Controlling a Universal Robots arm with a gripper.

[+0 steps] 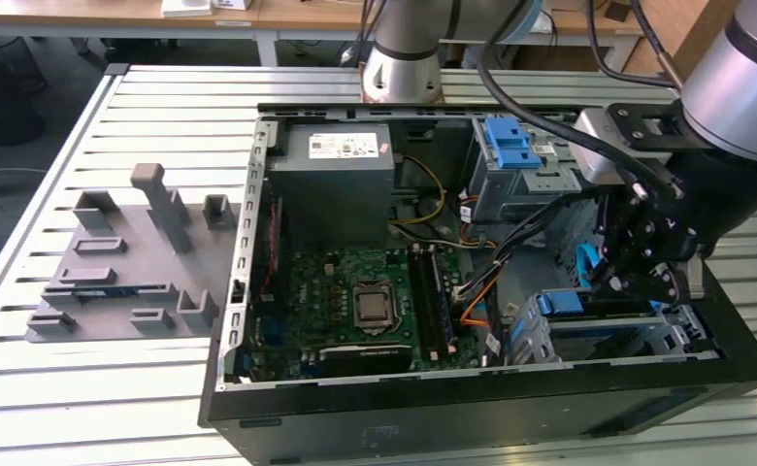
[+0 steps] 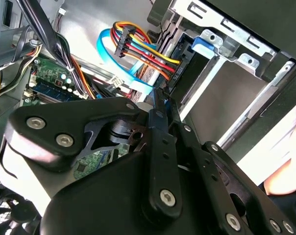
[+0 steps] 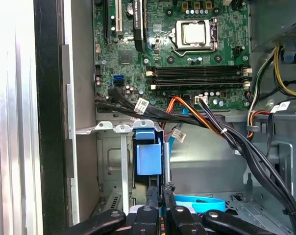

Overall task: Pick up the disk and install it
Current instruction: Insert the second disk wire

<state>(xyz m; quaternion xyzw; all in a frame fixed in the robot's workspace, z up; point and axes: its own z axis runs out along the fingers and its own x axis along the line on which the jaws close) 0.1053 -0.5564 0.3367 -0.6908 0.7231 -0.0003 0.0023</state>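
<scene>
The disk (image 1: 573,304) sits in the metal drive cage (image 1: 683,335) at the near corner of the open computer case, on the exterior view's right. Its blue plastic end (image 3: 149,157) faces out of the slot in the first wrist view. In the second wrist view a blue tab (image 2: 205,41) shows at the cage's mouth. My gripper (image 1: 627,280) hangs just above the cage. Its black fingertips (image 3: 153,192) are pressed close together, with a thin part of the disk between them. My gripper (image 3: 160,188) holds the disk at the blue end, and in the second wrist view my gripper (image 2: 160,95) points toward the cage.
The grey power-supply box (image 1: 340,160) and the green motherboard (image 1: 366,301) fill the case's left half. A blue latch on a grey cage (image 1: 514,146) stands at the back. Bundled cables (image 2: 133,49) and black wires (image 3: 226,137) run close by. A grey fixture (image 1: 133,262) lies on the slatted table (image 1: 94,388).
</scene>
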